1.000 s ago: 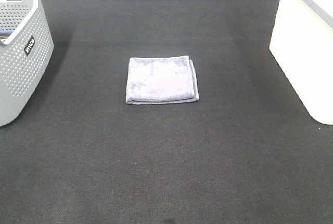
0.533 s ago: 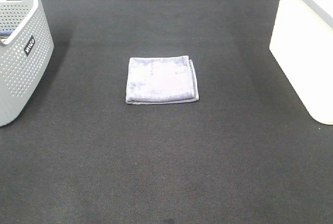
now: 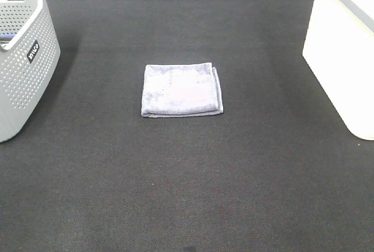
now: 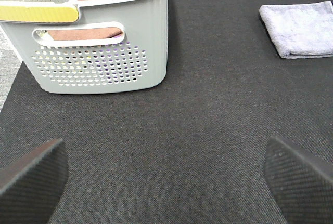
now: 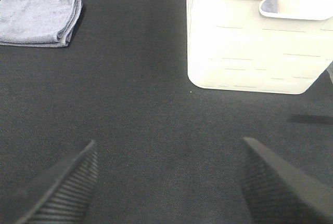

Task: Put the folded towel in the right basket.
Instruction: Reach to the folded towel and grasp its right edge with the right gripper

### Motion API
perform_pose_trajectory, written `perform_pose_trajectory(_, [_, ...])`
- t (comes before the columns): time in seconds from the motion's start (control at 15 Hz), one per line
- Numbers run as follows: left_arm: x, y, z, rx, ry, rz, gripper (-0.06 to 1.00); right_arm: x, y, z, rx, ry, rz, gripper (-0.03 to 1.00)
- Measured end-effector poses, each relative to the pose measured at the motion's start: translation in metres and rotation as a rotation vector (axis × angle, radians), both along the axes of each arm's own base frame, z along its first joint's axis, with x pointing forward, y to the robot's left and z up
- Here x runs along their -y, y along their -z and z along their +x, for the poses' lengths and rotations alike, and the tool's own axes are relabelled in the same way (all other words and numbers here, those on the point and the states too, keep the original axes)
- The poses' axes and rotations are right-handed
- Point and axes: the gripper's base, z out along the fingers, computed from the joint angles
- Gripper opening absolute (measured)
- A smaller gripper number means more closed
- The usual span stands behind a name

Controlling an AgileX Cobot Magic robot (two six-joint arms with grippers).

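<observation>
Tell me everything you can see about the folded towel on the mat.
The folded towel is a small square of pale lavender-grey terry cloth, folded flat in layers whose edges show along one side. It lies flat on the black mat, between the grey basket and the white basket, apart from both. Only the mat touches it.

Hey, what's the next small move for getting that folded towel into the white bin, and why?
Probably bring the right gripper, open and empty, over to the small folded lavender-grey terry towel. It lies flat on the black mat, untouched, and the large plain white bin stands on that arm's side.
</observation>
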Motion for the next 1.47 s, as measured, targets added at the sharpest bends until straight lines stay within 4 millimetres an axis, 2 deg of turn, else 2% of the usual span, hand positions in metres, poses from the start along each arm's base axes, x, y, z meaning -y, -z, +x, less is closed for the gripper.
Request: perform_pose_trajectory(1.47, [0.0000, 0.0000, 0.0000, 0.000, 0.000, 0.000, 0.97, 0.0000, 0.0000, 0.0000, 0.000, 0.000, 0.000, 0.71])
